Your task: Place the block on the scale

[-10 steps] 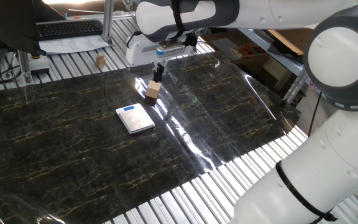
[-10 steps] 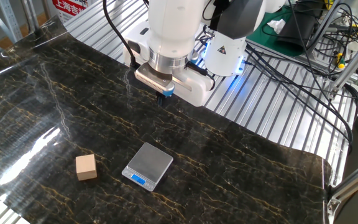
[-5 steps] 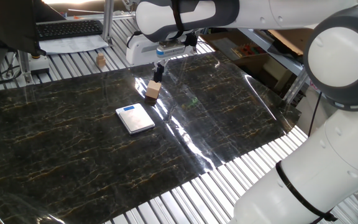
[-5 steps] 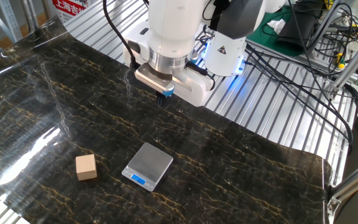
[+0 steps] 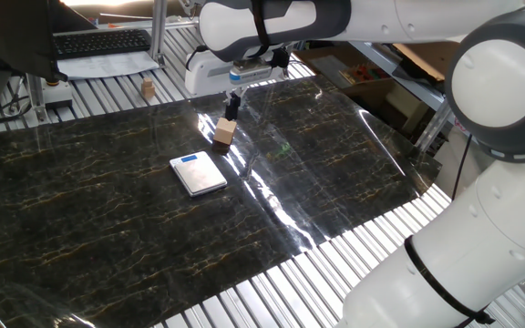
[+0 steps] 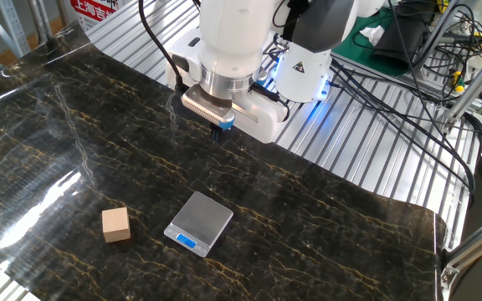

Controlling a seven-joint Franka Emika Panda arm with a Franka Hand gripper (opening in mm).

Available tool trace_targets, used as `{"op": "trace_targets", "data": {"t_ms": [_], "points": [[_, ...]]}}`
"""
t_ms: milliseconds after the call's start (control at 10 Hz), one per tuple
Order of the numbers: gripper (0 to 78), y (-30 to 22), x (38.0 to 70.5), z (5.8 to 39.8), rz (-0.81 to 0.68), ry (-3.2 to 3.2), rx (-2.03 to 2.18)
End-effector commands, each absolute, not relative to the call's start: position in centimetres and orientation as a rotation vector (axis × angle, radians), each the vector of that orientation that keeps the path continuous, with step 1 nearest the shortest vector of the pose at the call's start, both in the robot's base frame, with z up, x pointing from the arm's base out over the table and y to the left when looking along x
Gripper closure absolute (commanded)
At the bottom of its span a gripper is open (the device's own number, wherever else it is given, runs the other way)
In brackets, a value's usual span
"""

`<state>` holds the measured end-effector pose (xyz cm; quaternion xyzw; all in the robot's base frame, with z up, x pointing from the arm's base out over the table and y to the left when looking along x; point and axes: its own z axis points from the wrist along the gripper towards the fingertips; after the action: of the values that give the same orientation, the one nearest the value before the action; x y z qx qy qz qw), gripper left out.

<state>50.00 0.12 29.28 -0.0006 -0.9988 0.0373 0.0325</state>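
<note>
A dark marble-patterned surface (image 5: pixel 108 210) with gold veining fills most of both views, laid over a ribbed metal bench. Near its middle lies the scale (image 5: pixel 198 173), a flat silver-white square with a blue display strip along one edge; its weighing plate (image 6: pixel 201 216) carries nothing. The block (image 5: pixel 223 133), a plain light-tan wooden cube, sits on the surface just beside the scale, apart from it and not touching. In the other fixed view the block (image 6: pixel 115 224) lies to the left of the scale (image 6: pixel 198 223), with a strip of bare dark surface between them. The white robot arm reaches in from above, and its gripper (image 5: pixel 231 106) hangs over the surface with its dark fingertips pointing down. In one fixed view the tips appear right above the block, but the other fixed view shows the gripper (image 6: pixel 222 127) much farther back, close to the white robot base, well apart from both block and scale. The jaws hold nothing and touch nothing; the fingers look close together, but how far they are parted cannot be told from either view. A smaller tan wooden piece (image 5: pixel 147 88) stands on the ribbed metal at the far edge, near a keyboard (image 5: pixel 101 42).
</note>
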Motion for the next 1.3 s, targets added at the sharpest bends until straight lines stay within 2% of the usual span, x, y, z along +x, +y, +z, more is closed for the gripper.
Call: {"op": "trace_targets", "data": {"t_ms": [100, 300, 800, 900, 1300], "points": [[77.6, 0.11, 50.05, 29.40, 0.111, -3.077, -0.005], [77.6, 0.12, 50.05, 29.40, 0.065, -3.079, -0.004], [77.6, 0.12, 50.05, 29.40, 0.072, -3.078, -0.006], [77.6, 0.12, 49.96, 29.54, 0.071, -3.103, -0.236], [77.6, 0.14, 49.99, 29.56, 0.065, -3.091, -0.361]]}}
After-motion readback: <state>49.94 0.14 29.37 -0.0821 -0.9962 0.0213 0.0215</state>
